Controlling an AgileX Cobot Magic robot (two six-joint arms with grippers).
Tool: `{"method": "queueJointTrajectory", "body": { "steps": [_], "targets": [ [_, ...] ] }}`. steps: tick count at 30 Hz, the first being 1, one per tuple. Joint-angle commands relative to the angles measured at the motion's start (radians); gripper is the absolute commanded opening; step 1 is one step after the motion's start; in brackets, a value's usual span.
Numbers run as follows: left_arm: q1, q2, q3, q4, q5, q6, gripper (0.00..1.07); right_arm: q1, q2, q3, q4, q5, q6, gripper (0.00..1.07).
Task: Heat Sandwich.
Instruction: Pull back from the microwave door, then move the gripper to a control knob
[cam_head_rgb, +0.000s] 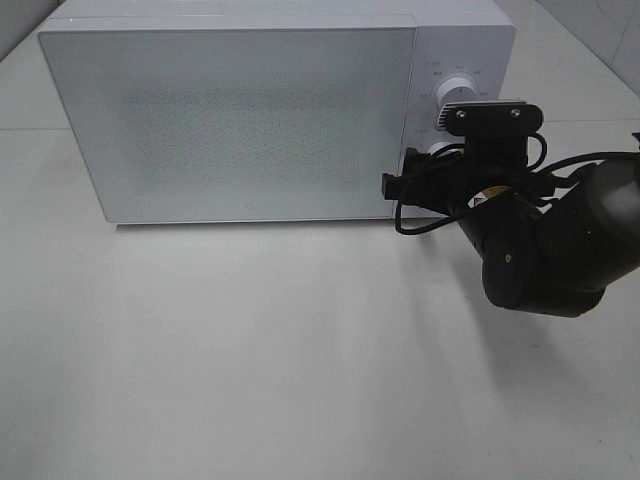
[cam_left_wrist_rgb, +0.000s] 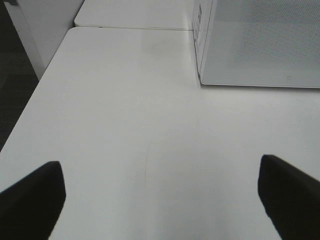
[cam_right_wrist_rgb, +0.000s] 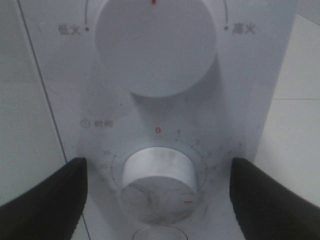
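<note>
White table (cam_head_rgb: 300, 350), more white tabletop behind. Left gripper (cam_left_wrist_rgb: 160, 194): fingers (cam_left_wrist_rgb: 32, 197) spread wide, released, hanging over bare tabletop by the microwave's (cam_head_rgb: 240, 120) left corner. Microwave door (cam_head_rgb: 230, 125) closed and frosted, so the contents cannot be told. Sandwich: not seen in any view. Control panel (cam_right_wrist_rgb: 240, 90), right of the door: power knob (cam_right_wrist_rgb: 156, 47) above timer knob (cam_right_wrist_rgb: 159, 182). Right gripper (cam_right_wrist_rgb: 159, 175): fingers (cam_right_wrist_rgb: 55, 192) apart, flanking the timer knob, gripping nothing.
</note>
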Motion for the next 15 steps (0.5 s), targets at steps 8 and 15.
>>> {"method": "queueJointTrajectory", "body": {
  "steps": [8, 15],
  "targets": [
    [0.002, -0.026, 0.002, -0.004, -0.004, 0.001, 0.98, -0.006, -0.003, -0.005, -0.014, -0.004, 0.008, 0.65],
    [0.002, -0.026, 0.002, -0.004, -0.004, 0.001, 0.98, -0.006, -0.003, 0.002, -0.015, -0.004, 0.008, 0.56]
  ]
}}
